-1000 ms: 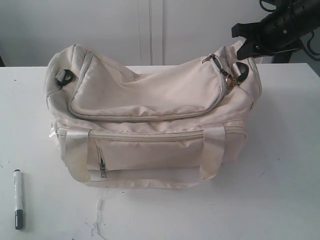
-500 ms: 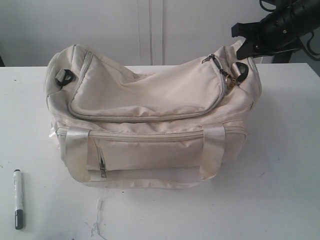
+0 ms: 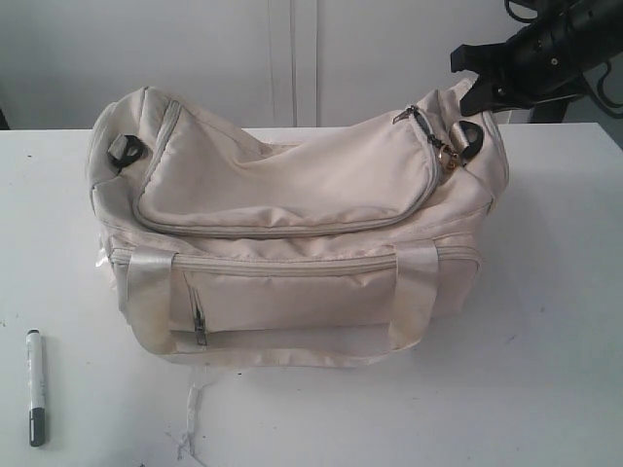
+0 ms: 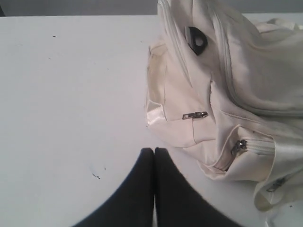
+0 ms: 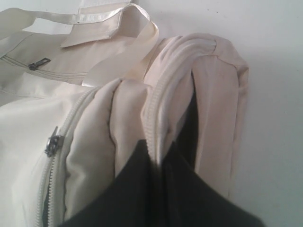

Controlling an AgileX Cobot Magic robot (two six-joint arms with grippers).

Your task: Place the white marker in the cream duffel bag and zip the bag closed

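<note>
Exterior: nothing has shifted since a second ago. The cream duffel bag [image 3: 292,233] sits mid-table [image 3: 545,379]. The white marker [image 3: 35,387] lies near the front left edge, well apart from the bag, with bare surface between. The right gripper [image 3: 474,89] is at the bag's right end.
Left wrist: the left gripper [image 4: 154,152] has its fingers pressed together over bare table, just beside the bag.
Right wrist: the right gripper pinches a fabric fold of the bag by the zip.
</note>
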